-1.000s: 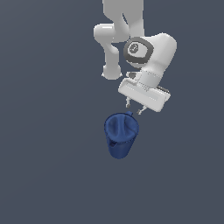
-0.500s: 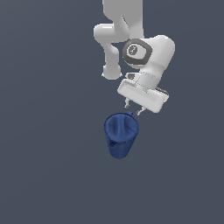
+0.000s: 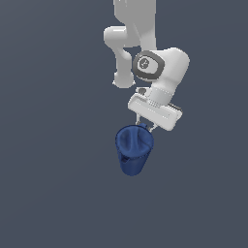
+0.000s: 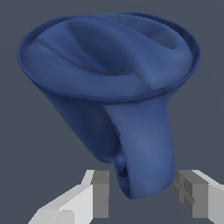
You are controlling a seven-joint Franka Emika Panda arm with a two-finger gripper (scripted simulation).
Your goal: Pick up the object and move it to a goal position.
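Observation:
The object is a dark blue tapered pitcher [image 3: 132, 151] with a wide round rim. It stands on the grey floor below the arm. In the wrist view the pitcher [image 4: 109, 57] fills the picture, and its curved handle [image 4: 146, 144] reaches toward the camera. My gripper [image 3: 145, 127] sits at the pitcher's rim, on the exterior view's right side. In the wrist view the gripper [image 4: 142, 192] is open, with one grey finger [image 4: 101, 192] on each side of the handle. Small gaps show between the pads and the handle.
The white arm [image 3: 160, 68] rises above the pitcher toward the top of the exterior view. Around the pitcher there is only plain grey floor [image 3: 53, 184].
The hand has come down slightly toward the pitcher's rim. The pitcher has not moved.

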